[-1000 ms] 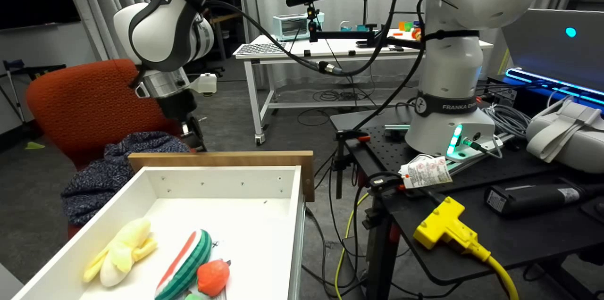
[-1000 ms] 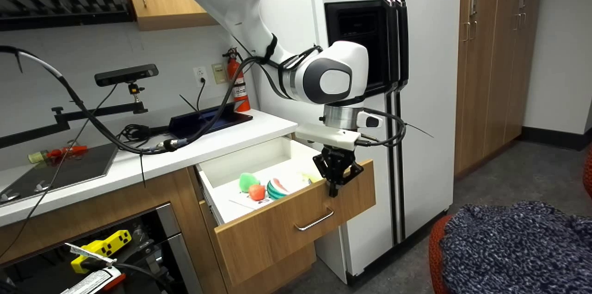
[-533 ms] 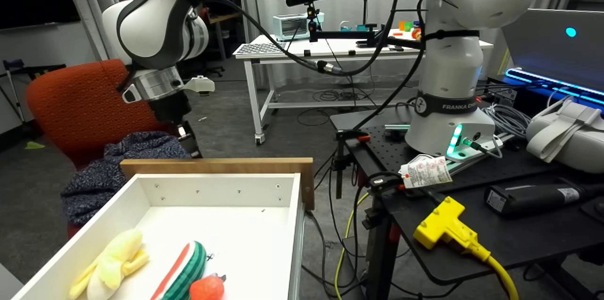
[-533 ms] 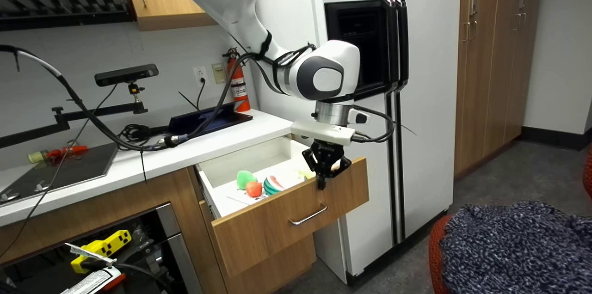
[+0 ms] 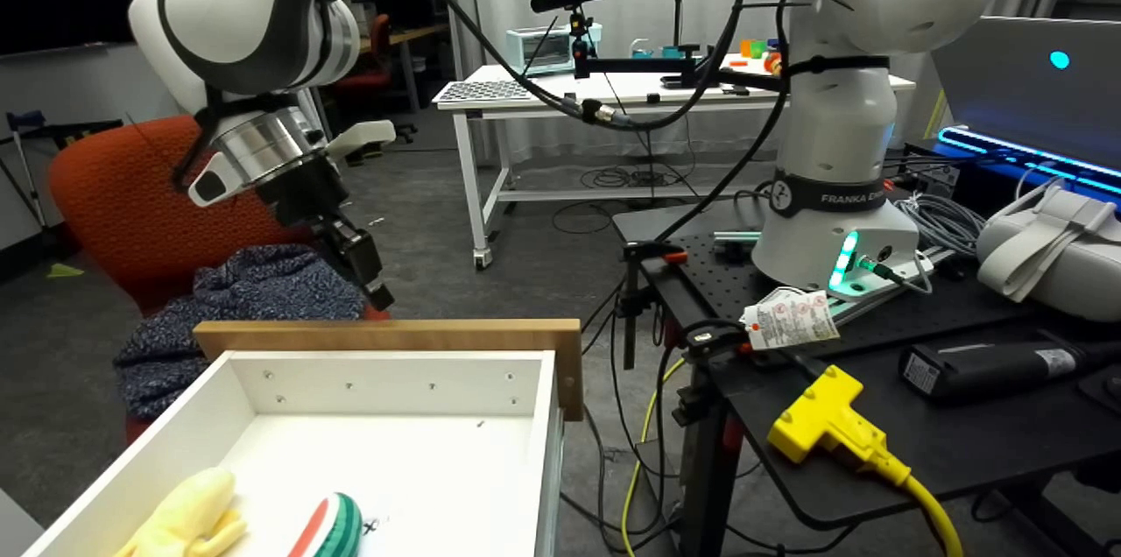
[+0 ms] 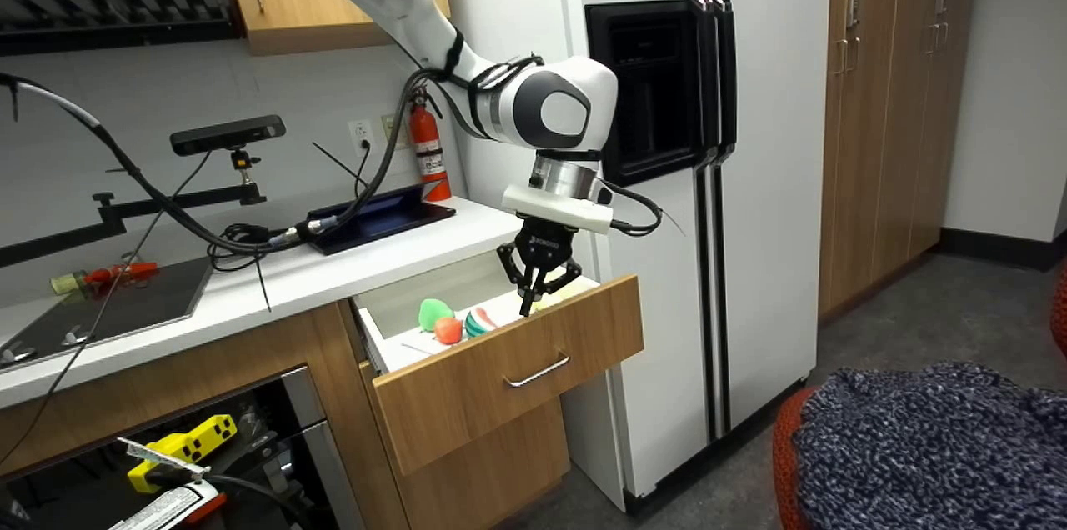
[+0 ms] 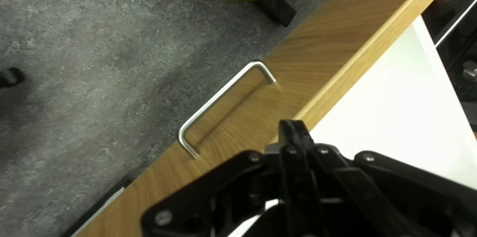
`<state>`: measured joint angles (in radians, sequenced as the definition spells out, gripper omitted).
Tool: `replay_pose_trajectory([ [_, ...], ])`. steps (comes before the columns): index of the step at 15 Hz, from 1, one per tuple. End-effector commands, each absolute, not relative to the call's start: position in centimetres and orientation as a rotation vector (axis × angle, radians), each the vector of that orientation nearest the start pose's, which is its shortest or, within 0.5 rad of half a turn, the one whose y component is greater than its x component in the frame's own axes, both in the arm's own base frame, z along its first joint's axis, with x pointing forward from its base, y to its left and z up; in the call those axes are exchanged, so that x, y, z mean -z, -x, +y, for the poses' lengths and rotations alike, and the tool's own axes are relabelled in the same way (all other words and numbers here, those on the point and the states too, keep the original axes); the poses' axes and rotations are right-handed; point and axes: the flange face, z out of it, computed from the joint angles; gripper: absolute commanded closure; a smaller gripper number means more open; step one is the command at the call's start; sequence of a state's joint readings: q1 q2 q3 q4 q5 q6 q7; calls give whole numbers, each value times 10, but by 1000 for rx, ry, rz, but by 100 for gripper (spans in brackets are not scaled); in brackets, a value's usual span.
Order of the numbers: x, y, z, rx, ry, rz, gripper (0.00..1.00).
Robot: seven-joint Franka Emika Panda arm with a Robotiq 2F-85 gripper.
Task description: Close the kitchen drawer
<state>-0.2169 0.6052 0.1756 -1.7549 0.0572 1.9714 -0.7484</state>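
Gaping, the drawer [image 6: 475,397] lies below the gripper [image 6: 527,307].

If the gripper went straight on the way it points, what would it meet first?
Most likely the drawer front, near its top edge: the shut gripper overlaps that edge in the wrist view. Depth is unclear, so it might instead slip past outside, toward the floor.
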Motion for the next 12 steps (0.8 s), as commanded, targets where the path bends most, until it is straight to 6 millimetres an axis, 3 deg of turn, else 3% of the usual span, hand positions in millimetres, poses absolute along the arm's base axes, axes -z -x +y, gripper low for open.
replay_pose_trajectory([
  [1, -233, -609, -20, -422, 2606, -1073, 100],
  [5, -247, -607, -42, -429, 2726, -1051, 100],
  [6, -248, -608, -50, -425, 2779, -979, 100],
  [7, -241, -613, -41, -425, 2710, -1020, 99],
  [9, -245, -612, -53, -430, 2742, -986, 99],
  [12, -244, -612, -54, -434, 2746, -978, 99],
])
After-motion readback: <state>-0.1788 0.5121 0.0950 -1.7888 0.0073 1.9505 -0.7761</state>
